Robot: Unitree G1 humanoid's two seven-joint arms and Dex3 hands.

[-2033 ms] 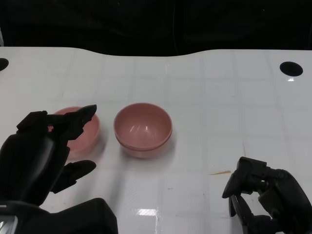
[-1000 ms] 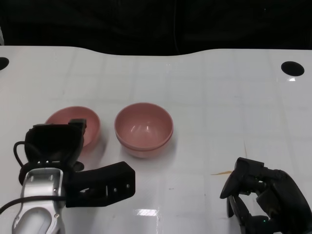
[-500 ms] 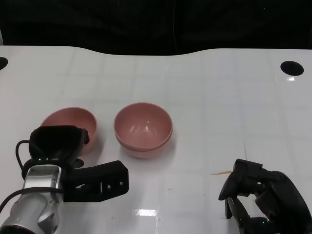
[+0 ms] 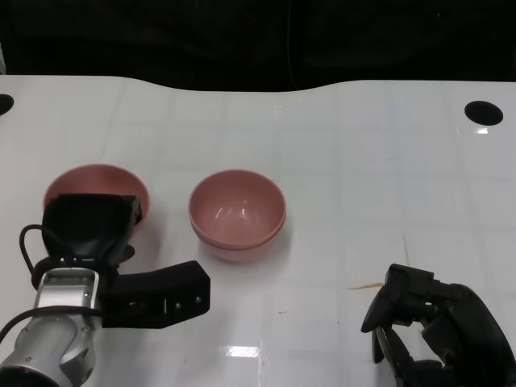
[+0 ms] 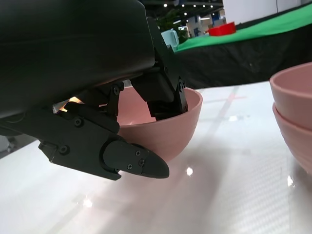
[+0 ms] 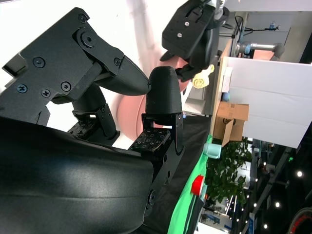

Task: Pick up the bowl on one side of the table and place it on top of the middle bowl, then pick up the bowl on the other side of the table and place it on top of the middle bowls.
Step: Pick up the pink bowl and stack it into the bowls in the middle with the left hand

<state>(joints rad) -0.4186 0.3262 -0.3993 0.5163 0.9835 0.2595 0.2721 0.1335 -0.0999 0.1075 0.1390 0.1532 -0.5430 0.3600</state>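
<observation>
Two pink bowls sit nested as the middle stack on the white table. A third pink bowl is at the left, gripped by my left hand; the wrist view shows the fingers inside this bowl and the thumb under its wall. The bowl looks raised and tilted. The middle stack lies to the right of it. My right hand rests at the near right with fingers curled and nothing in them; its fingers show curled in its wrist view.
Black round holes sit in the table at the far right and far left. A small brown mark lies near my right hand. The table's far edge meets a dark background.
My left hand turned over and closed on the left bowl, which then shifted left and away from the middle stack. The right hand has barely moved.
</observation>
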